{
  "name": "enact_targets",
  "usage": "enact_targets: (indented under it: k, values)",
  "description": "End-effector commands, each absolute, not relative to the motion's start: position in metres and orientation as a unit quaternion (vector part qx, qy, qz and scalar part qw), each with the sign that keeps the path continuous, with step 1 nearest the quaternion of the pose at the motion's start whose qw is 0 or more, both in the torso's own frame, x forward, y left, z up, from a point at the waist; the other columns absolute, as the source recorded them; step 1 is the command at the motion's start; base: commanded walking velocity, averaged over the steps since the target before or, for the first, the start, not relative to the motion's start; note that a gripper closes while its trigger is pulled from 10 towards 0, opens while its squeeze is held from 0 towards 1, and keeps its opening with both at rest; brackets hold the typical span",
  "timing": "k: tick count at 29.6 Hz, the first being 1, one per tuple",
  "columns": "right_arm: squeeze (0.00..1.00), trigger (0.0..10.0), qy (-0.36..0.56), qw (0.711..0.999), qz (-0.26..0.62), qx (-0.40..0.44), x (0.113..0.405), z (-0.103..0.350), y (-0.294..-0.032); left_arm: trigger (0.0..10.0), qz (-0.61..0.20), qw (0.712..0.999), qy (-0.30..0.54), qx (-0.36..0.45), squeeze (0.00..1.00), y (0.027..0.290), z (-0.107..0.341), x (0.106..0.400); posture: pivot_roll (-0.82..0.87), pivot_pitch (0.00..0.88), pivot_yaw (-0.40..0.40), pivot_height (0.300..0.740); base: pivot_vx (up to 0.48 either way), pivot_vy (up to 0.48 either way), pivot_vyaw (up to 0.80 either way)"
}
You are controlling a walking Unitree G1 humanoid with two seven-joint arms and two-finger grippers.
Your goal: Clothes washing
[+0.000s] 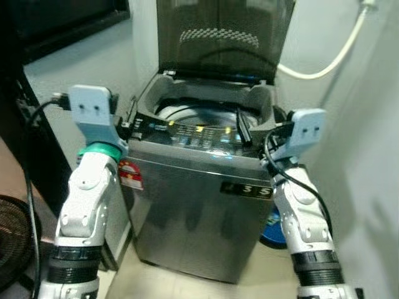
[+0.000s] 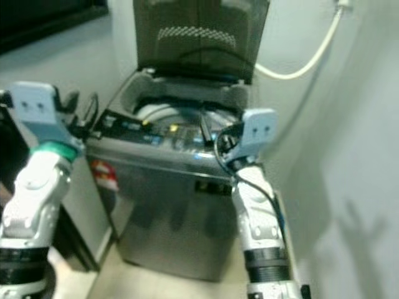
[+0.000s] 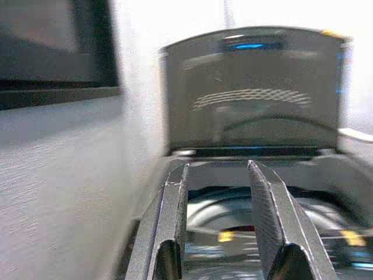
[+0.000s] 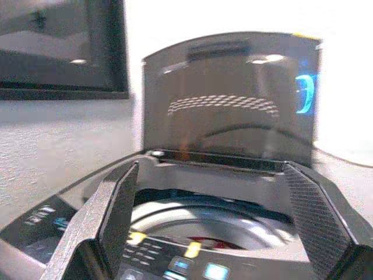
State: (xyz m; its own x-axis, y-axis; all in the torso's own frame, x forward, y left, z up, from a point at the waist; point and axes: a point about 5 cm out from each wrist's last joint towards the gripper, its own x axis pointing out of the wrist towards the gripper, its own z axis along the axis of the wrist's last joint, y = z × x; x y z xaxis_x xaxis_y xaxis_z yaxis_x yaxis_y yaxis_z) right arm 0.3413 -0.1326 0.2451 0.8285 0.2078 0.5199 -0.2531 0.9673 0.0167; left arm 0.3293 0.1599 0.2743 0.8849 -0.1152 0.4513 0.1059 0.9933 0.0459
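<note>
A top-loading washing machine (image 1: 199, 205) is seen with its lid (image 1: 224, 37) raised upright at the back. The control panel (image 1: 193, 132) along the machine's front edge is lit. The step in hand is judged to be programme setting or starting, loading being apparently finished.

The right gripper (image 4: 213, 216) is held over the right part of the panel, fingers spread wide, nothing grasped. The left gripper (image 3: 218, 221) is held at the machine's left front corner, fingers parted narrowly and empty.

Inside the drum (image 4: 233, 224), a small red patch is made out, possibly clothing; the contents cannot otherwise be told.

Next move, as judged: one fingertip lowered onto a panel button, then the lid closed.
</note>
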Motion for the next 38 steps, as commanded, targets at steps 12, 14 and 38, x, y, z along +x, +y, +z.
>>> enact_targets:
  k: [12,14,38]
  values:
    - [0.00,10.0,-0.256,0.956,0.140,0.022,0.340,0.239,-0.128,10.0,-0.057,0.976,-0.207,0.024,0.00,0.158,0.264,0.331,0.00,0.000,0.016,0.740,0.000,0.000,0.59]
    - [0.00,10.0,-0.254,0.957,0.142,0.021,0.340,0.238,-0.128,10.0,-0.056,0.977,-0.202,0.029,0.00,0.158,0.261,0.329,0.00,0.004,0.012,0.740,0.000,0.000,0.78]
    - [0.00,10.0,-0.132,0.986,0.094,0.034,0.330,0.157,-0.161,10.0,-0.091,0.984,-0.122,0.091,0.00,0.145,0.202,0.309,0.01,0.000,0.026,0.740,0.000,0.000,0.78]
